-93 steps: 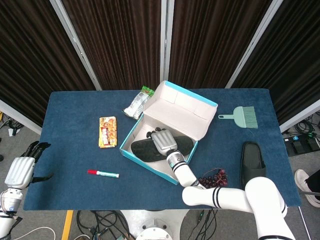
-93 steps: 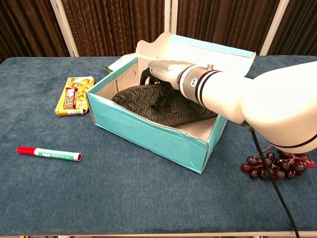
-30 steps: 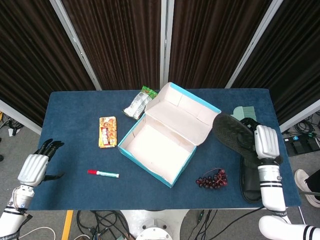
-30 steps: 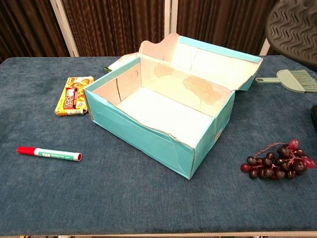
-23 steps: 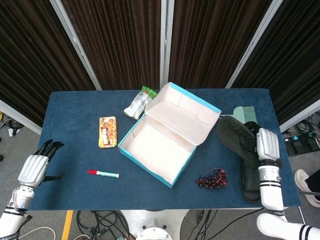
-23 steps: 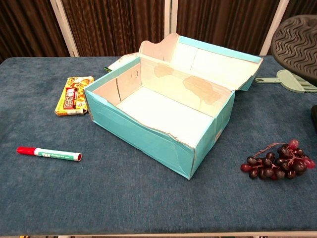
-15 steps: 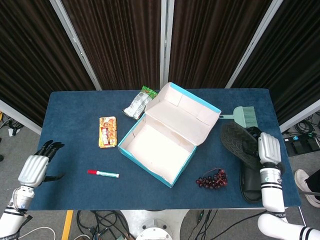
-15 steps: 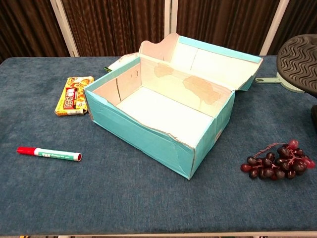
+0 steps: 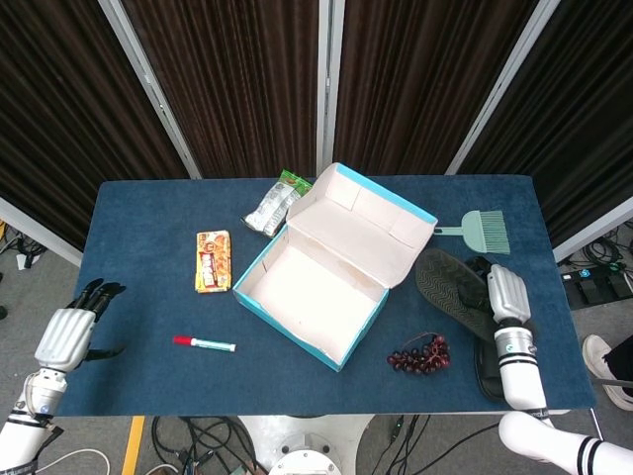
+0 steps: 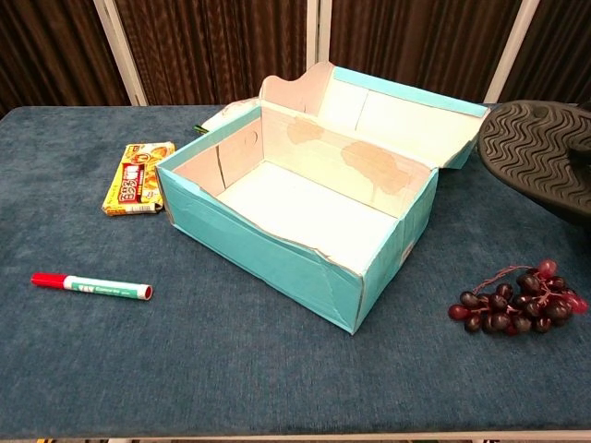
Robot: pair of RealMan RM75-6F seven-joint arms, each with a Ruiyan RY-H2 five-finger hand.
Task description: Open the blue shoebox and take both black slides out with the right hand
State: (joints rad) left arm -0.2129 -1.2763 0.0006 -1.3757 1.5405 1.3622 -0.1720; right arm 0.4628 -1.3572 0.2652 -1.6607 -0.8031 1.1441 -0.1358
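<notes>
The blue shoebox (image 9: 315,292) (image 10: 277,249) stands open at the table's middle, its lid folded back and its inside bare. My right hand (image 9: 505,297) holds a black slide (image 9: 450,289) (image 10: 540,152) sole up, low over the table right of the box. The other black slide (image 9: 492,364) lies on the table under my right wrist, mostly hidden. My left hand (image 9: 65,332) hangs open off the table's left edge, holding nothing; only the head view shows it.
Dark grapes (image 9: 422,353) (image 10: 513,303) lie in front of the box's right corner. A green dustpan brush (image 9: 479,232) is at the far right. A red-capped marker (image 9: 205,343) (image 10: 90,287), a yellow snack pack (image 9: 213,261) (image 10: 138,177) and a foil packet (image 9: 267,209) lie left of the box.
The right hand lifted the slide out of the box, carried it to the right, then brought it lower and back left toward the grapes. The left hand moved a little to the right.
</notes>
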